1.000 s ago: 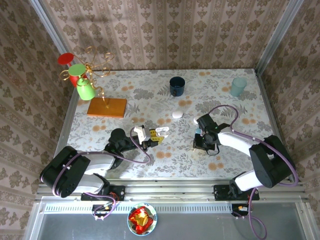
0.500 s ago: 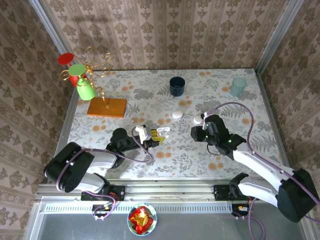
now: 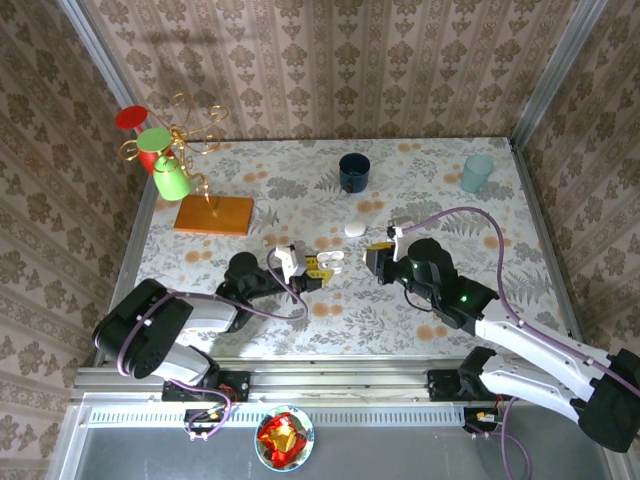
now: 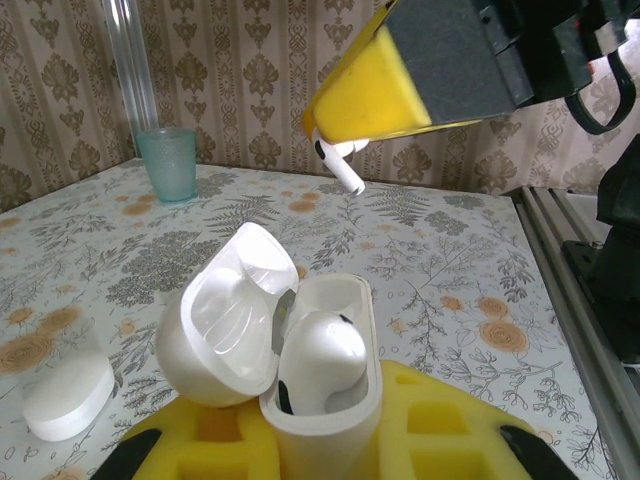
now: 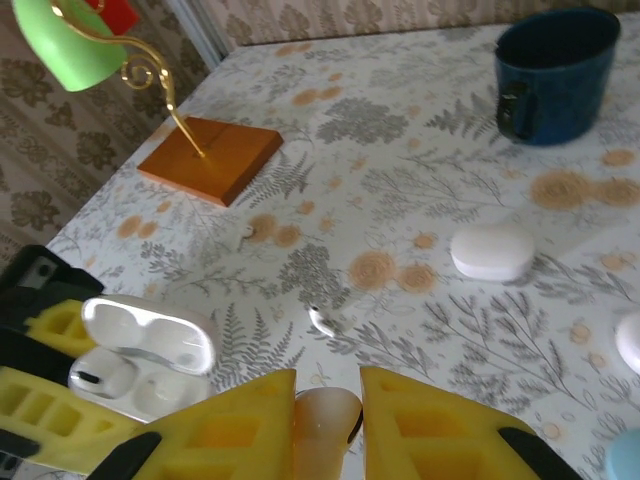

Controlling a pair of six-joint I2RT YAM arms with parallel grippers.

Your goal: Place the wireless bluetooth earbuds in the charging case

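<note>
Floral table point(image 3: 280, 170), patterned walls point(image 3: 350, 60).
My left gripper point(image 4: 320, 450) clamps the open case point(image 4: 325, 390); my right gripper point(image 5: 328, 415) pinches an earbud point(image 4: 338, 165).

White charging case point(image 4: 325, 440), navy mug point(image 5: 560, 70), floral-patterned table point(image 3: 440, 180)

Robot test cell, wallpaper panels point(image 3: 300, 60), aluminium rail point(image 3: 350, 380)

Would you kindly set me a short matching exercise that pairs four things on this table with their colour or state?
Things:
1. charging case
2. lifted earbud
3. mug
4. tumbler

States:
A. dark blue
B. pinched by the right gripper
C. pale teal
D. lid open, held in the left gripper

Pairs: 1-D, 2-B, 3-A, 4-C
</note>
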